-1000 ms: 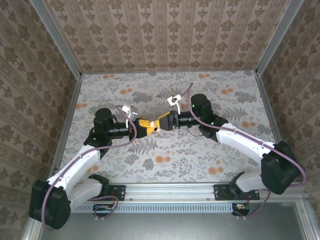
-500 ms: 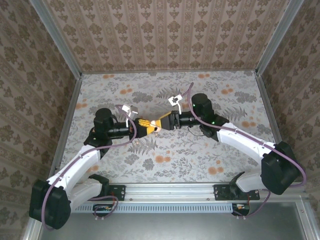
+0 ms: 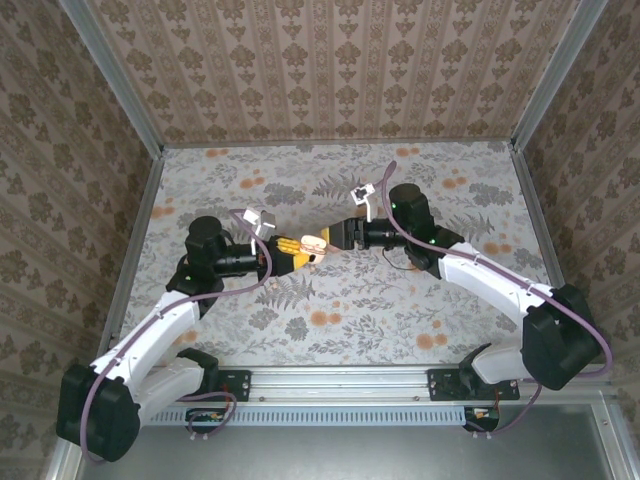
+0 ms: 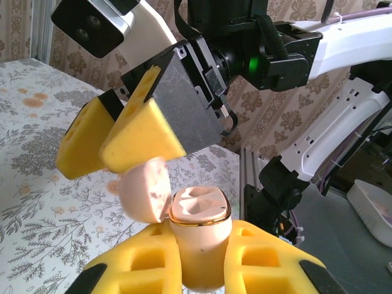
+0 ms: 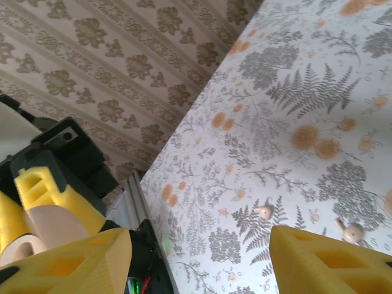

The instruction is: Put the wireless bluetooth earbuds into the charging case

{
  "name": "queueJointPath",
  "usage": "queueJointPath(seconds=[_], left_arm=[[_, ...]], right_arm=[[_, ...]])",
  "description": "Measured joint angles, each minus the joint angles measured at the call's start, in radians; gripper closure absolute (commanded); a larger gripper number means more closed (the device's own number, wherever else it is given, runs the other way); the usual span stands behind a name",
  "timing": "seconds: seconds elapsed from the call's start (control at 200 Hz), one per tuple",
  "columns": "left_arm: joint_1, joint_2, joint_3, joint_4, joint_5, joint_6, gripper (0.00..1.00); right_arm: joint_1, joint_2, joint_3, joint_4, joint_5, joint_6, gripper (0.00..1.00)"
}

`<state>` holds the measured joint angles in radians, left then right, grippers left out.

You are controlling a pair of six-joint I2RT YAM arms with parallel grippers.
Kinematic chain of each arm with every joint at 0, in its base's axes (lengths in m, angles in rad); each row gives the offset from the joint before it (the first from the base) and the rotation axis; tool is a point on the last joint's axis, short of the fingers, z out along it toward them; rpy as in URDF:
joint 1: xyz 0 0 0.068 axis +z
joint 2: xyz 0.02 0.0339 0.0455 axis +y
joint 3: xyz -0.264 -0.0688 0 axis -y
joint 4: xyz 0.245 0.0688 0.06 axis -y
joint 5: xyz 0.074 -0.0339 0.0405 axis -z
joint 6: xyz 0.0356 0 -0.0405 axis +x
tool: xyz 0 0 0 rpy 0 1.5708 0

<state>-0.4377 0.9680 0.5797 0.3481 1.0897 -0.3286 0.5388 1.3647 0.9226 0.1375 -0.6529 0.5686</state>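
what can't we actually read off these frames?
- Left wrist: the lower body of the charging case is hidden by the pads of the left gripper.
- Right wrist: the case is cut off by the left edge and by a finger of the right gripper. The two earbuds on the table are too small to tell apart.
- Top external: the case is too small to tell open from shut.

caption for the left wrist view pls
Left gripper clamps the open pink charging case, right gripper open just above it
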Motion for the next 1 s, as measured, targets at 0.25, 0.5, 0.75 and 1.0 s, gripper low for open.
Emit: queueJointPath(seconds=[0.25,0.5,0.75,1.0], left_arm=[[0.057,-0.053,0.001,-0.043,-0.032,0.024,1.00],[0.178,-0.216,-0.028,-0.138,-0.105,0.073,1.00],[0.211,-0.422,-0.065,-0.257,-0.229,0.156,1.00],[0.211,-0.525,-0.068,-0.325,-0.291,0.227,1.00]], right_arm=[[-0.029,-0.058,-0.002,-0.090,0.080,0.003,0.36],[-0.026,-0.031,0.039,-0.219,0.187,0.005,0.39],[0.105,0.267,0.245,-0.380,0.325,0.016,0.41],[0.234,0.530,0.435,-0.484,0.363,0.054,0.47]])
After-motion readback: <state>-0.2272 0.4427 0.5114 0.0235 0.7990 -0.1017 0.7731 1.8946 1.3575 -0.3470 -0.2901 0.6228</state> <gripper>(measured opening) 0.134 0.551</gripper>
